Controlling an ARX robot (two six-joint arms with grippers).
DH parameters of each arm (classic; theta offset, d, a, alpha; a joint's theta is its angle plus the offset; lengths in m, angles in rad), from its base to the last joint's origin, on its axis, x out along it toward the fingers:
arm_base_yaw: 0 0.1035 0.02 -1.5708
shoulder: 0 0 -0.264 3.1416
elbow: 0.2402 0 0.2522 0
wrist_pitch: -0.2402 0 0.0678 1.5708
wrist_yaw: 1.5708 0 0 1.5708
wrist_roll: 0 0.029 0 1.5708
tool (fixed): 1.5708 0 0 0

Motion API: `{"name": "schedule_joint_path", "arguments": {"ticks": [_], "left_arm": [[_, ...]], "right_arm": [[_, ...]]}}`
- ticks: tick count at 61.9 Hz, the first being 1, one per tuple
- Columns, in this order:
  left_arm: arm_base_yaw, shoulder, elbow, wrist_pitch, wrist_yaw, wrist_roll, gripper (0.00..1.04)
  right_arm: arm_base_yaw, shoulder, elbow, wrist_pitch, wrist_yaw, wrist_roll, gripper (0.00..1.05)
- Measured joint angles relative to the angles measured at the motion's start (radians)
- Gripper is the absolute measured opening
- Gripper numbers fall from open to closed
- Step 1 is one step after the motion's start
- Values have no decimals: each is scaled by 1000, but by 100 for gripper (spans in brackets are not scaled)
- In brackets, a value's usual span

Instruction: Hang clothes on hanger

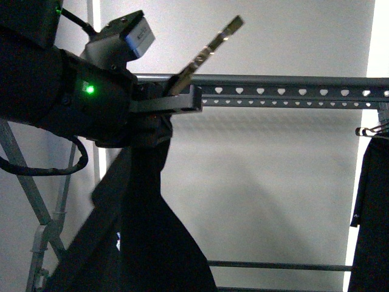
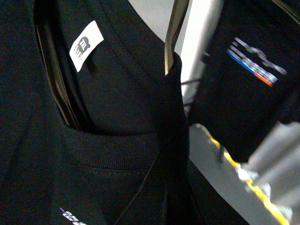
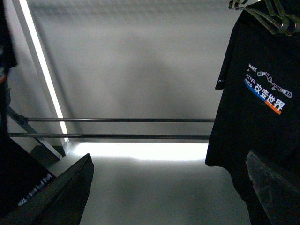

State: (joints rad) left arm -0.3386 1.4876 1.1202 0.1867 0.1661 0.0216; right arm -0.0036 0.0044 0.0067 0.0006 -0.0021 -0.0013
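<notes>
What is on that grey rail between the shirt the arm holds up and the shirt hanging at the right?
Nothing. In the front view the rail is bare between the held shirt and the hanging shirt.

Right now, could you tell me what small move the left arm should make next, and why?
Probably move the left gripper to draw the shirt's collar over the coat hanger's bare arm. That arm slants upward past the rail, still bare, and the T-shirt hangs entirely from the gripper's hold.
</notes>
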Motion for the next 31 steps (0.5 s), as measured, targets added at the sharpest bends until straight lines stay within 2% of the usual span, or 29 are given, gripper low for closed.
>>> {"name": "schedule_joint_path", "arguments": {"ticks": [8, 15, 17, 21, 31], "left_arm": [[64, 34, 45, -22, 273, 158, 5], [133, 98, 179, -101, 569, 448, 5], [138, 113, 218, -134, 624, 533, 5], [137, 142, 286, -133, 655, 670, 5], [108, 204, 378, -116, 642, 908, 5]], "right_arm": [[0, 0, 0, 0, 1, 0, 97], [0, 0, 0, 0, 1, 0, 97], [0, 0, 0, 0, 1, 0, 97], [0, 0, 0, 0, -1, 0, 97], [0, 0, 0, 0, 1, 0, 97]]}}
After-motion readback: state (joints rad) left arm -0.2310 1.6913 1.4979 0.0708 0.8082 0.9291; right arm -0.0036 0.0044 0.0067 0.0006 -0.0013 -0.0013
